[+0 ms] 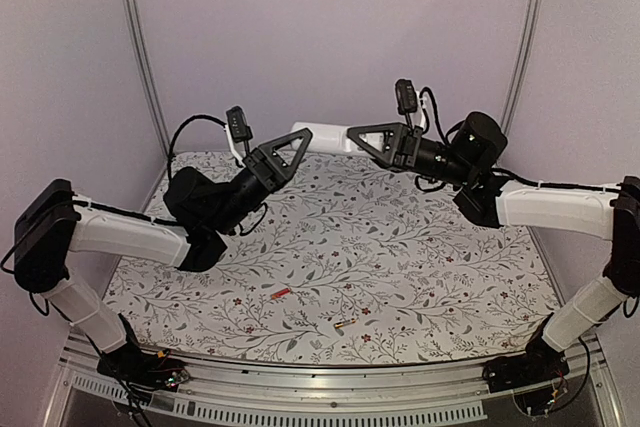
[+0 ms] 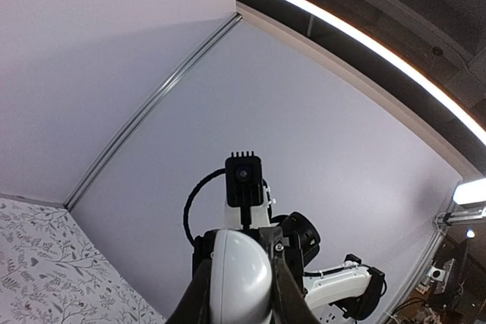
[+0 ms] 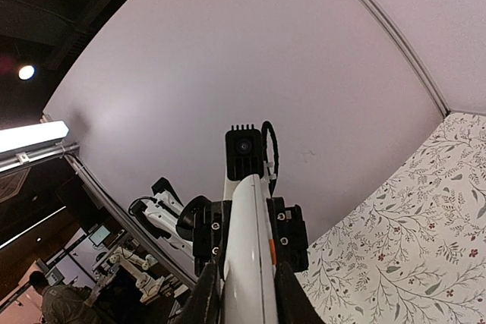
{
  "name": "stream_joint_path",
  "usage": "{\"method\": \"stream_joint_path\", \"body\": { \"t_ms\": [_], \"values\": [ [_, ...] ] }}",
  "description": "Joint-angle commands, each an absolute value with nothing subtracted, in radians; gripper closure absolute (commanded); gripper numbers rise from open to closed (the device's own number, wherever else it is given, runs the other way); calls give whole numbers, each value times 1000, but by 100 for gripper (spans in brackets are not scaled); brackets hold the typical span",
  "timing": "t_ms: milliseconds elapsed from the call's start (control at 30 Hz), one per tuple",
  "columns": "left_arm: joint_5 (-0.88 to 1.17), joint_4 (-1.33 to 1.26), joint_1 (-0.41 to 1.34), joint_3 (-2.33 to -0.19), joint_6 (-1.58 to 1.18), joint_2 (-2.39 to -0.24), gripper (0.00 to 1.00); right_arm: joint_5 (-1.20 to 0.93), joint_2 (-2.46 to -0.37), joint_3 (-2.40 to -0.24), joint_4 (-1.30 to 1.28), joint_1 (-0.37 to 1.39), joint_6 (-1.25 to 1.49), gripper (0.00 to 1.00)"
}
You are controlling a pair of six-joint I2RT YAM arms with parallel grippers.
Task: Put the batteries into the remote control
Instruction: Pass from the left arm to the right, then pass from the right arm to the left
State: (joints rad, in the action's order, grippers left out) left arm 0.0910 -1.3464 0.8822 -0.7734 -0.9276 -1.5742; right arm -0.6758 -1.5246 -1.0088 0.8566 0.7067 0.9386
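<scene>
Top view: seeing the remote control [image 1: 326,137] up in the air near the back wall [image 1: 330,27], roughly level, clamped at one end by the left gripper [image 1: 303,139] and at the other by the right gripper [image 1: 356,134]. Both closed on it, one from each side, arms raised off the table [image 1: 450,287]. Down on the floral cloth: red battery [image 1: 281,293] lying flat toward the near edge, dark battery [image 1: 345,324] with yellow-orange marking to its right and nearer the edge. Apart, not touching. Both well apart from the remote control and from either gripper.

Left wrist view: looking along the remote control end-on. Rounded white end filling the gap between the left fingers [image 2: 287,297], pressed on both sides. Beyond it, black body of the right gripper on the far end, with the right wrist camera [image 2: 243,178] standing above it and facing back. Patch of the table at bottom left.

Right wrist view: same thing from the other end. White bar running away between the right fingers [image 3: 282,294], gripped on both sides, far end seated in the black blocks of the left gripper, left wrist camera [image 3: 243,146] above. Table at lower right.

Cannot tell from any view which face of the remote control is up.
</scene>
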Motion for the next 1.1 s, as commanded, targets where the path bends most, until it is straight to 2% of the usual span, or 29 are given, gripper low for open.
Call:
{"method": "stream_joint_path", "body": {
  "t_ms": [0,33,133,233,433,533,667,833,1067],
  "values": [
    [119,-1423,881,-744,-884,-1565,77,-695,-1517,-1040,849,707,939,94],
    [139,-1411,875,-737,-873,-1557,65,-705,-1512,-1038,837,700,938,95],
    [183,-1328,834,-695,-846,-1495,39,-748,-1485,-1027,779,668,934,97],
    [290,-1149,756,-685,-808,-1403,29,-807,-1438,-1040,609,638,876,99],
    [457,-482,695,-833,-475,-1287,25,-920,-1365,-1128,117,629,591,99],
    [568,-262,695,-929,-362,-1295,25,-959,-1357,-1179,-110,629,484,99],
    [697,-134,713,-990,-273,-1305,25,-999,-1373,-1232,-290,629,340,98],
    [710,50,778,-1076,-187,-1356,27,-1018,-1418,-1280,-437,636,235,98],
    [748,134,825,-1148,-195,-1456,31,-1007,-1464,-1321,-531,675,159,98]
  ]
}}
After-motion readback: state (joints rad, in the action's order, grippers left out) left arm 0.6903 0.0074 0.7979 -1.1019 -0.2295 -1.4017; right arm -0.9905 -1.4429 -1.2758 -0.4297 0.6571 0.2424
